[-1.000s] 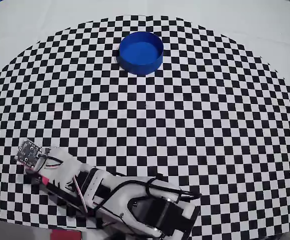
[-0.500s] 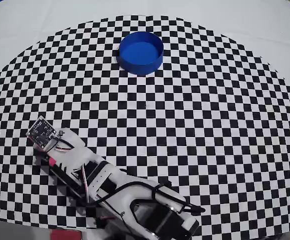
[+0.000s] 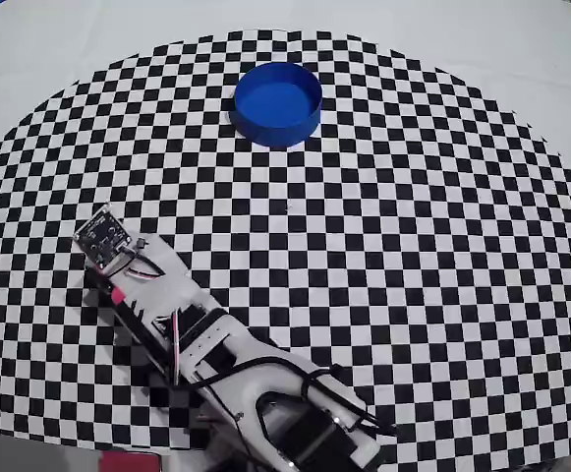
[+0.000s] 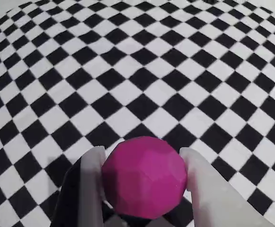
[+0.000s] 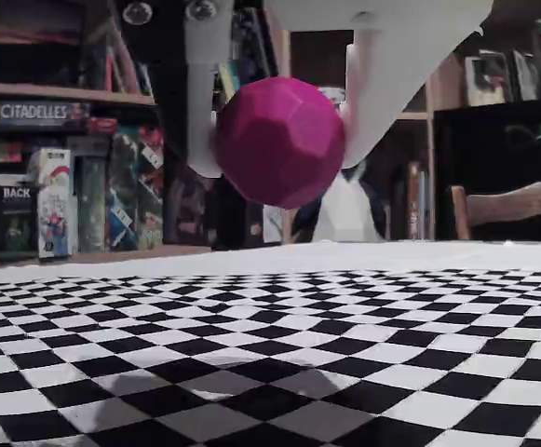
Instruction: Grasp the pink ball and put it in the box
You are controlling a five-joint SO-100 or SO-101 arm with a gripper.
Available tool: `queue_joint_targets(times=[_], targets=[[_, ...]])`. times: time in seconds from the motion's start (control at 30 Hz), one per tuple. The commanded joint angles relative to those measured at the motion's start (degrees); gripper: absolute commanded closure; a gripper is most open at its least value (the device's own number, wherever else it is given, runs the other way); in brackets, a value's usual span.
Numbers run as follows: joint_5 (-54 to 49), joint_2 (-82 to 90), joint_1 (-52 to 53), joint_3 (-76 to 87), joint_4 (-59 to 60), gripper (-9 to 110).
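Overhead bright, edges bowed; fixed view dim

Behind my worktop, in the fixed view, a game box [image 5: 33, 114] on the shelf reads "CITADELLES". Lower down, a dark box [image 5: 9, 216] shows what looks like "BACK", though it is dim. I can read nothing else.

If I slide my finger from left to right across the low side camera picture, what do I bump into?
Board game boxes on the shelf → one gripper finger → the pink ball → the other gripper finger → a wooden chair back.
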Motion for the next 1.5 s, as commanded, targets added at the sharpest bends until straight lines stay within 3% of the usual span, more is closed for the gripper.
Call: queue_joint_targets(times=[0.0,1.47], targets=[[-0.53,1.49,0.97,-2.29,-0.44,101],[-1.76,9.67,25.49,0.88,-0.18,101]])
